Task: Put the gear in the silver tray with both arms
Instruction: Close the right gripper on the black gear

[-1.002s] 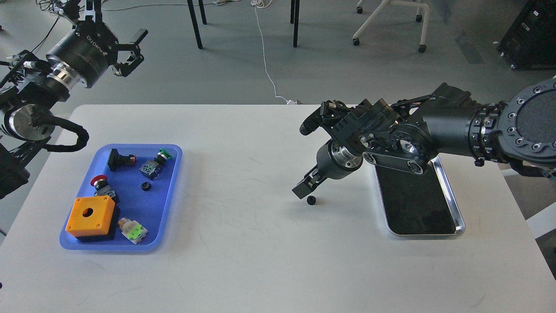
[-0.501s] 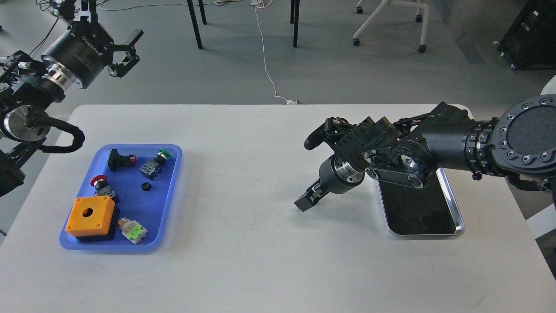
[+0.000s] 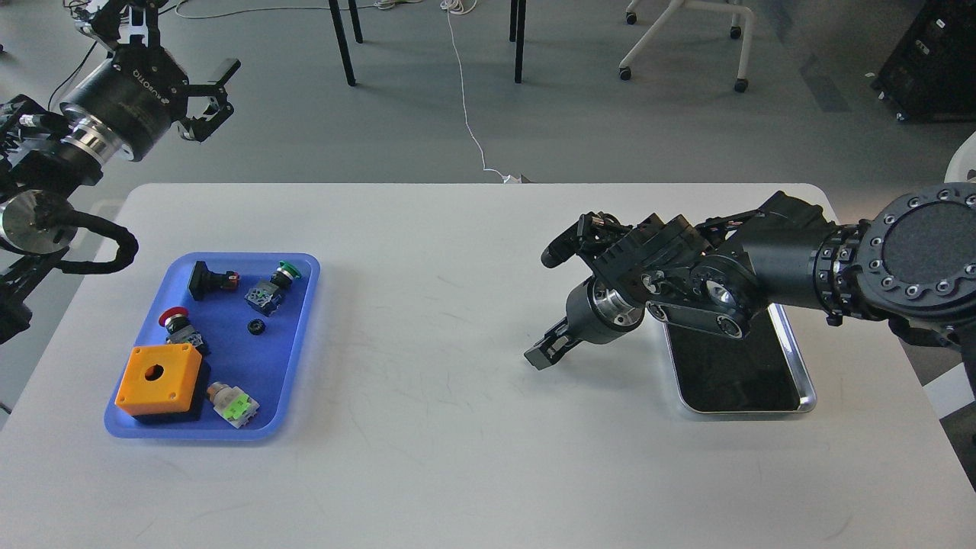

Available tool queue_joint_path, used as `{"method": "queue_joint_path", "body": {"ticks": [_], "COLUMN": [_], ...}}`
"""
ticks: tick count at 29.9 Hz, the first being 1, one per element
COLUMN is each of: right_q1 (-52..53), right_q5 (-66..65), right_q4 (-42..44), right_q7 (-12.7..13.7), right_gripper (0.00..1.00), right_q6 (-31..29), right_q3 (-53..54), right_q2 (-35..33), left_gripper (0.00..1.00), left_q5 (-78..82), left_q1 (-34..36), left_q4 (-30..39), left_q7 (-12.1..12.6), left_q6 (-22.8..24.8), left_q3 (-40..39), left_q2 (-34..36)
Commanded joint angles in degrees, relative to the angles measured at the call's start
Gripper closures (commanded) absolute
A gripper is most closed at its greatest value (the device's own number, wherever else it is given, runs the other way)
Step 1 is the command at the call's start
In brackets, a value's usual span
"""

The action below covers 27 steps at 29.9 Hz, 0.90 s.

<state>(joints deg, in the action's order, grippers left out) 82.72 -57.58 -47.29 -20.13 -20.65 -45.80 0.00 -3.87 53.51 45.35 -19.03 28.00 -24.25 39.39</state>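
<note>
Right pincer low over the table, gear not discernible.
My right pincer (image 3: 543,354) points down left of the silver tray (image 3: 793,358); its tips read as one dark block, state undeterminable. My forearm hides the tray's far end. Left pincer (image 3: 204,97) spread, raised.

Right gripper (image 3: 543,355) low over white table (image 3: 427,427), beside silver tray (image 3: 802,381). Left gripper (image 3: 204,99) raised, fingers spread, beyond blue tray (image 3: 301,335).
</note>
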Motion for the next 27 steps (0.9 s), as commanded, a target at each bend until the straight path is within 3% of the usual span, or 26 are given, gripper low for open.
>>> {"method": "queue_joint_path", "body": {"ticks": [1,8,18,27], "right_q1": [0.0,-0.3,-1.0,-1.9], "right_q5": [0.0,0.4,0.7,0.7], "right_q4": [-0.1,-0.1,0.1,1.5], "right_q7": [0.0,0.1,0.1,0.1], "right_gripper": [0.46,0.57,0.60,0.69], "right_q6": [-0.1,0.3,2.9,3.0], "right_q3": [-0.3,-1.1,-1.1,-1.1], "right_q2": [0.0,0.0,0.0,0.0], "left_gripper": [0.03,0.03,0.03,0.03], "left_q5": [0.0,-0.1,-0.1,0.0], "left_q1": [-0.1,-1.3,-1.3,-1.4], "left_q4": [0.0,0.0,0.0,0.0], "left_q7": [0.0,-0.5,-0.5,-0.6], "left_q6": [0.0,0.0,0.0,0.0], "left_q3": [0.0,-0.2,-0.3,-0.3], "left_q2": [0.5,0.8,0.8,0.8]}}
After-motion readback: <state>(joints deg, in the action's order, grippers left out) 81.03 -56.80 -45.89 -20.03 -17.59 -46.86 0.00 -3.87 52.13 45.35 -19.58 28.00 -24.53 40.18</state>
